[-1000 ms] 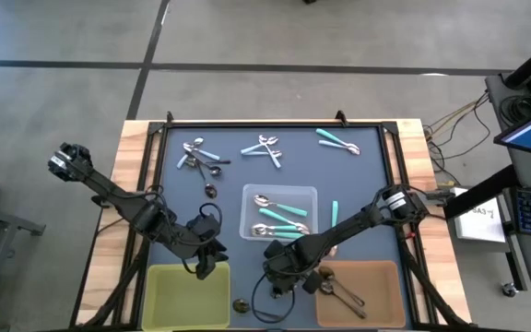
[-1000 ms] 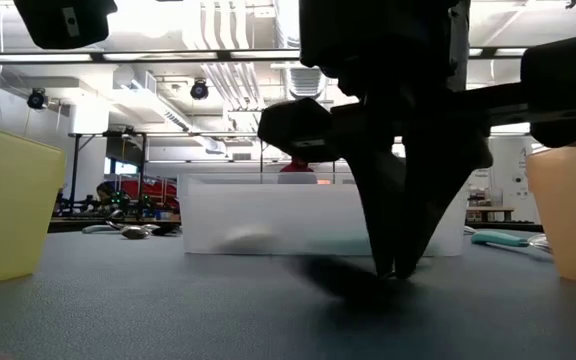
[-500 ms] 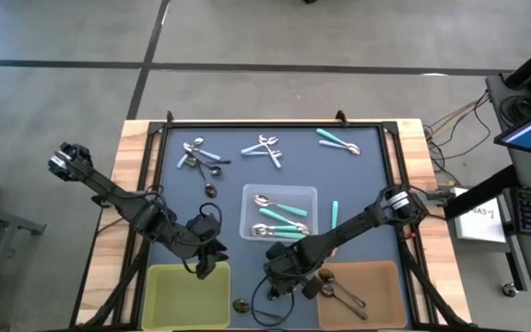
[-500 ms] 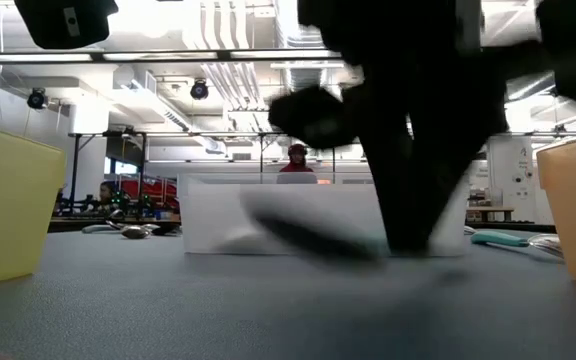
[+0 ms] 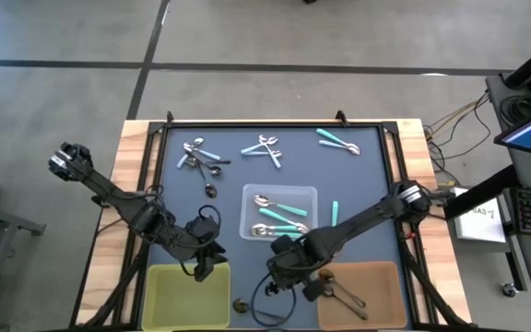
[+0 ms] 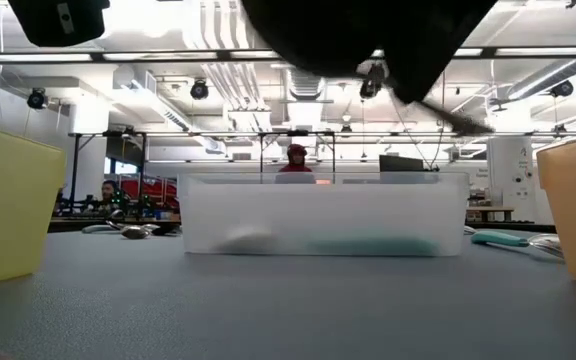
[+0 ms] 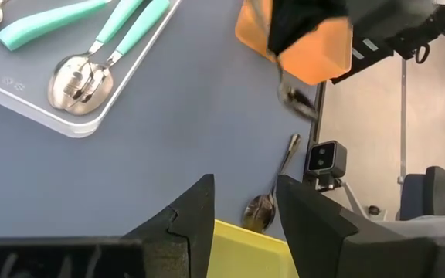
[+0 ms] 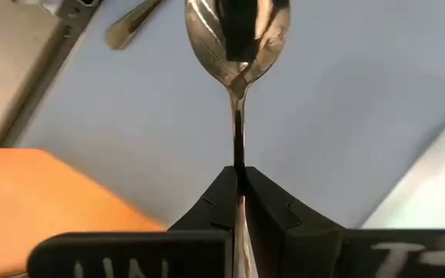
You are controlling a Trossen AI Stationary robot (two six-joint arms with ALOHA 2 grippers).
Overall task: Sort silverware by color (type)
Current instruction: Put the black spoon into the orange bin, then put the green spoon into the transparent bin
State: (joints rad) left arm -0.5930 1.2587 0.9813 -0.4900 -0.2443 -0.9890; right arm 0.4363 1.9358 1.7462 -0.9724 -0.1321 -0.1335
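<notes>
Beside the brown bin (image 5: 362, 293) at the table's near edge, the right gripper (image 8: 240, 185) pinches an all-metal spoon (image 8: 237, 35) by its handle, bowl pointing straight ahead, lifted clear, while the left gripper (image 7: 243, 205) waits unclenched over the yellow bin (image 5: 190, 295).

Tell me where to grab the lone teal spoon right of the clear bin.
Grip the teal spoon mid-handle, straight down from above, fingers closing across its narrow width: it lies flat, alone, parallel to the clear bin. The right gripper, near the brown bin, is shut on a metal spoon; the left gripper is open.
</notes>
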